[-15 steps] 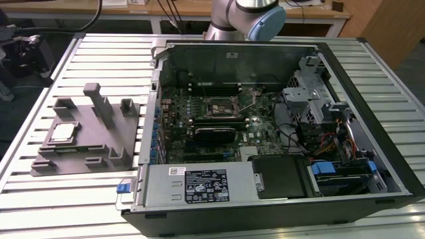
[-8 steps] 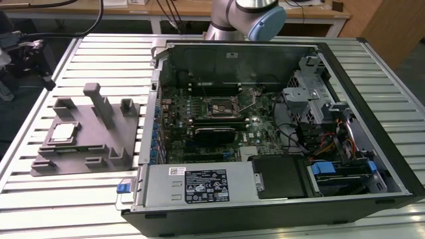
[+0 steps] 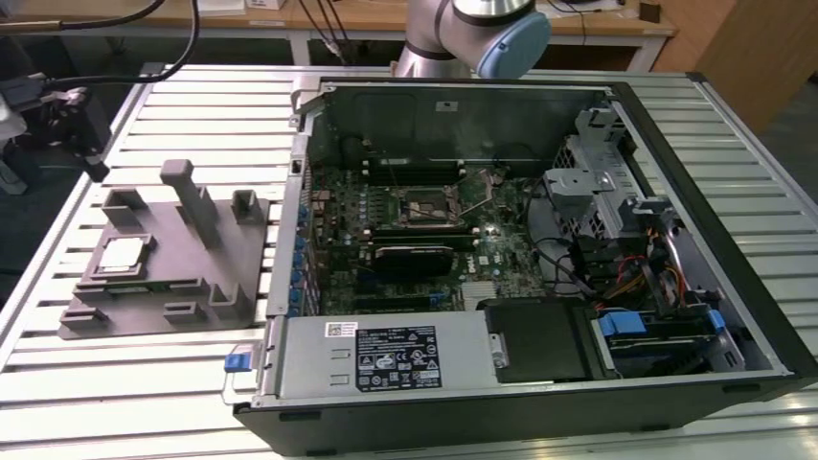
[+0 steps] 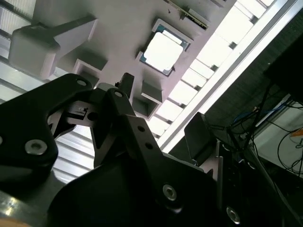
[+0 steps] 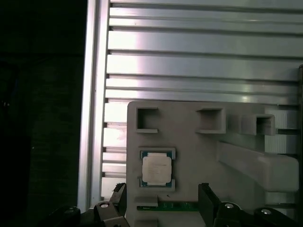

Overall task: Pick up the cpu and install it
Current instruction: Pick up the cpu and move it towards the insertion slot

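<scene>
Slatted metal table (image 3: 715, 125) catching light, glare streaking its ribs. Wooden desk (image 3: 383, 19) standing behind it, black cables (image 3: 194, 38) trailing nearby. Wooden panel (image 3: 754, 57) standing at the exterior view's right. Dark floor (image 3: 19, 259) showing beside.

Case (image 3: 486, 120): lying open on the table (image 3: 153, 379).
Holder (image 3: 172, 287): sitting beside the case, toward the exterior view's left.
Motherboard (image 3: 343, 216): facing upward inside.
</scene>
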